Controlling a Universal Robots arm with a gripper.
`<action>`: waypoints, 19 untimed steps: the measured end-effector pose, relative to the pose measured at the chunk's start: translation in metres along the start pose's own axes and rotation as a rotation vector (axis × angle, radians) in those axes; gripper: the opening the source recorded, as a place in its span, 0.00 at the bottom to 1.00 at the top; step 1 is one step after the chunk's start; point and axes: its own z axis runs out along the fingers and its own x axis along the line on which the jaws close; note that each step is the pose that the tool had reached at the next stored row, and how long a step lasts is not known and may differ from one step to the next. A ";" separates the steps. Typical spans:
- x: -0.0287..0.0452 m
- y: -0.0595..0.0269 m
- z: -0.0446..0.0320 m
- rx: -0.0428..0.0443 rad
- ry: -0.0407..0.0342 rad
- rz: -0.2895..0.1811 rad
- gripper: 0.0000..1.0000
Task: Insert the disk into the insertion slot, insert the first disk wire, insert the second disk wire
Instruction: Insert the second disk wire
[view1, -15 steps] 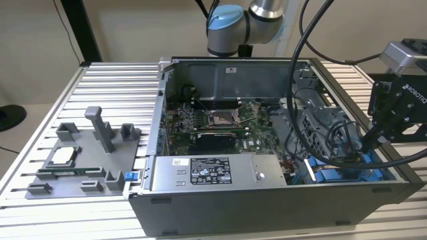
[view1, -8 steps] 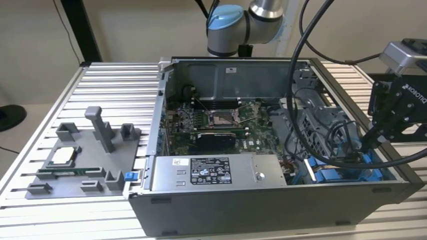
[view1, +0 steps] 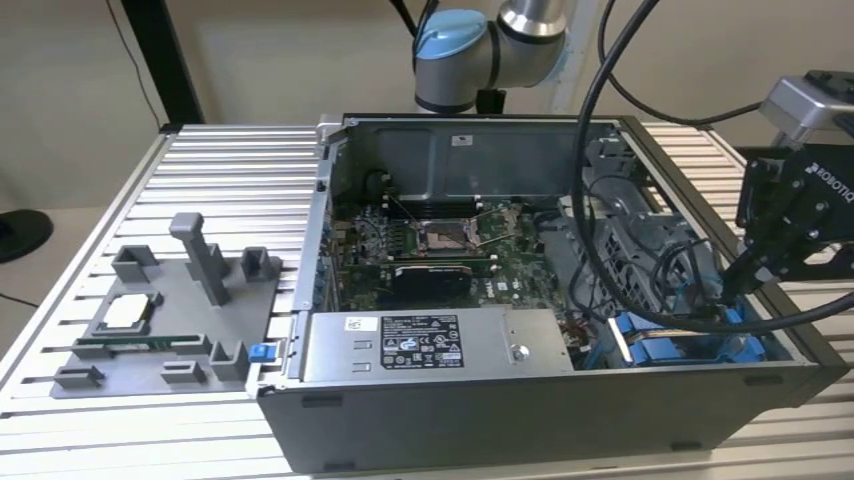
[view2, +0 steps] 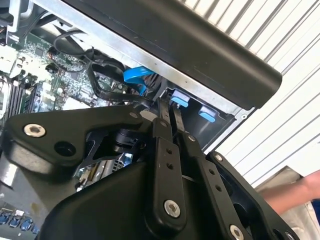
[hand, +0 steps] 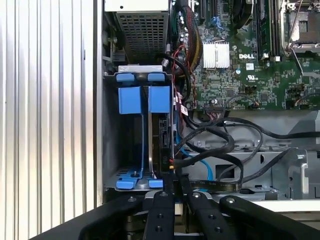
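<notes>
My black gripper (view1: 737, 283) hangs over the open computer case at the exterior view's right, above the insertion slot (view1: 681, 350) with its blue rails. In the first wrist view the gripper (hand: 175, 187) is shut on a thin black wire at the mouth of the slot (hand: 129, 100). The dark edge of the disk (hand: 164, 136) stands inside the slot beside the blue tabs, its wire end facing the gripper. In the second wrist view the gripper (view2: 170, 112) has its fingers pressed close together just before the blue tabs of the slot (view2: 178, 98).
A grey power-supply box (view1: 427, 345) fills the case front; the motherboard (view1: 441, 245) lies behind. Black cables (hand: 220, 145) loop beside the slot, over a perforated cage (hand: 142, 32). A grey fixture (view1: 160, 320) sits on the slatted table. A person's hand (view2: 300, 192) is nearby.
</notes>
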 end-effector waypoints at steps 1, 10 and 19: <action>0.0000 0.0006 -0.0019 0.0000 -0.0001 0.000 0.00; -0.0002 0.0078 -0.0241 0.0000 -0.0002 0.000 0.00; -0.0001 0.0175 -0.0375 0.0000 -0.0003 0.000 0.00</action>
